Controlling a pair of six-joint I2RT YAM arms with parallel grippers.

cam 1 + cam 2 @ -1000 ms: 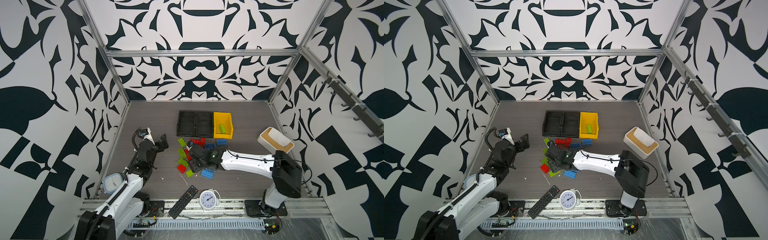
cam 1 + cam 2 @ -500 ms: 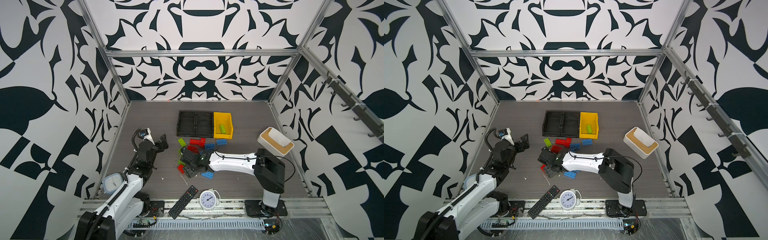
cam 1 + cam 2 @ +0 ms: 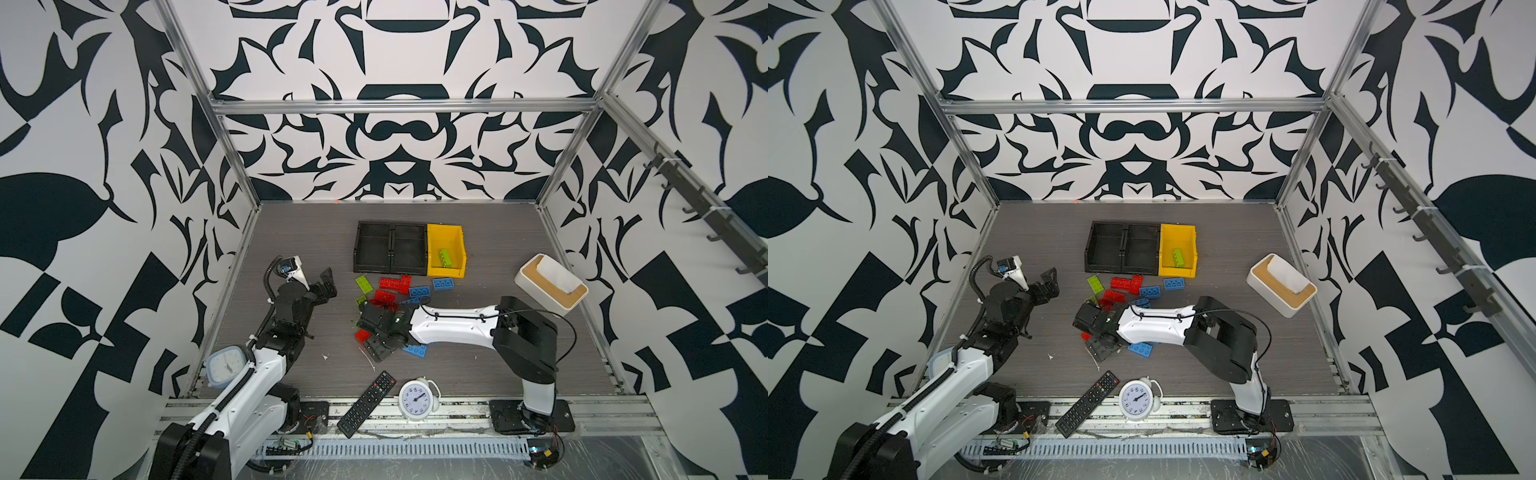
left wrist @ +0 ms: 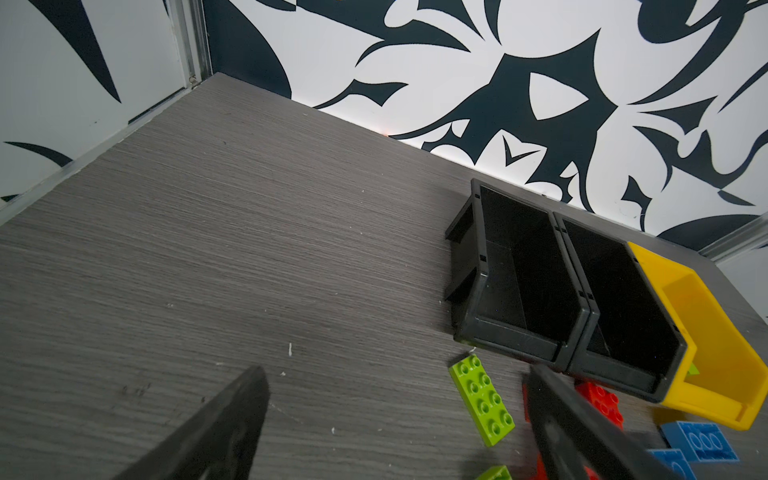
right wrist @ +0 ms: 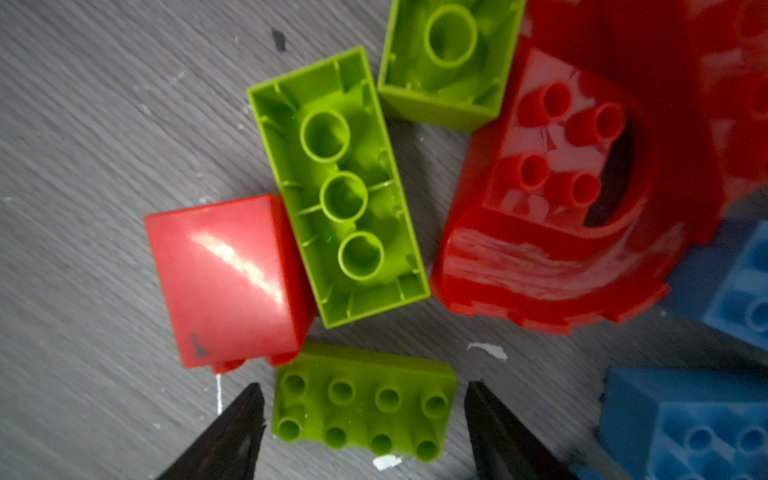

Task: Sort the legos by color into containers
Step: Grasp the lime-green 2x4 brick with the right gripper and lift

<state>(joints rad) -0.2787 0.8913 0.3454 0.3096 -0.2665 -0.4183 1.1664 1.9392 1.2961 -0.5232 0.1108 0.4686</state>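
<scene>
One remote point(image 3: 366, 403) and clock point(image 3: 417, 400) lie near legos point(image 3: 390, 284).

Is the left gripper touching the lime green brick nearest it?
Apart. In a top view, bare table shows between the left gripper and the lime green brick; the left wrist view also shows the brick clear of both fingers.

The legos point(image 3: 390, 284) are red, blue and lime green on a grey wood-grain table point(image 3: 498, 232), beside two black bins point(image 3: 374, 249) and one yellow bin point(image 3: 434, 245), with walls point(image 3: 395, 50) in bold black-and-white swirls.
</scene>
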